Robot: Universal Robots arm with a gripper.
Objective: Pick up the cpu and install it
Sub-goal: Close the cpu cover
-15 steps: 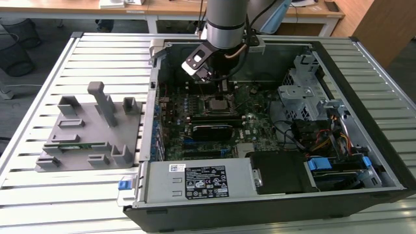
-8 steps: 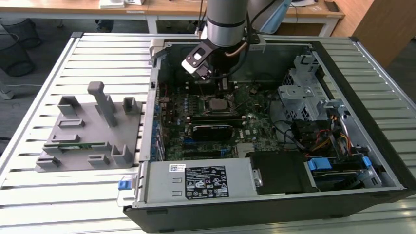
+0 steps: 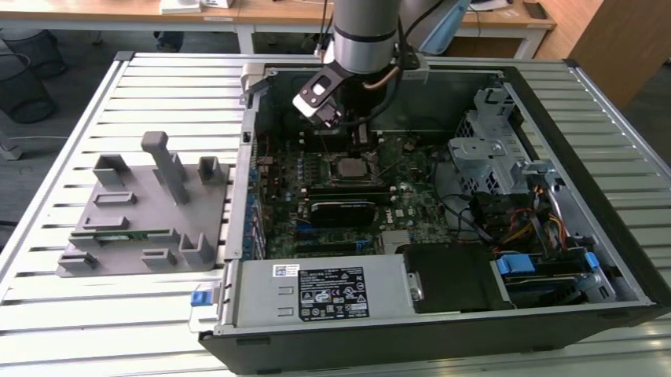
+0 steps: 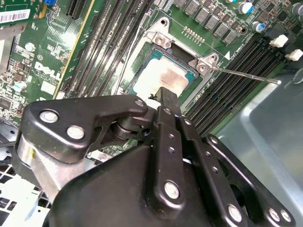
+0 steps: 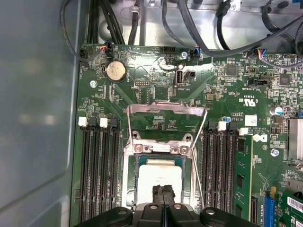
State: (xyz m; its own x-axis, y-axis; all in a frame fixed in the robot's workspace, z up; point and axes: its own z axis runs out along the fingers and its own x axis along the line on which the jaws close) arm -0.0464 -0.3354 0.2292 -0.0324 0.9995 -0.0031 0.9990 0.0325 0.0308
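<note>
Gripper (image 5: pixel 163 190) is hovering right over the cpu (image 5: pixel 158 176), fingers pinched together and gripping nothing. The cpu is sitting in the socket (image 5: pixel 159 149). In the exterior view, the grey fixture (image 3: pixel 137 212) is lying at 9 o'clock from the case (image 3: pixel 419 345).

A black-and-white rating label (image 3: pixel 333 292) and a smaller white barcode sticker (image 3: pixel 285 271) sit on the silver power supply (image 3: pixel 262 302) at the lower middle of the exterior view, their print too small to read. In the second wrist view, white logo lettering (image 4: pixel 47 71) marks the green motherboard (image 4: pixel 215 45). In the first wrist view, white certification marks (image 5: pixel 251 100) stand near the memory slots (image 5: pixel 222 165).
</note>
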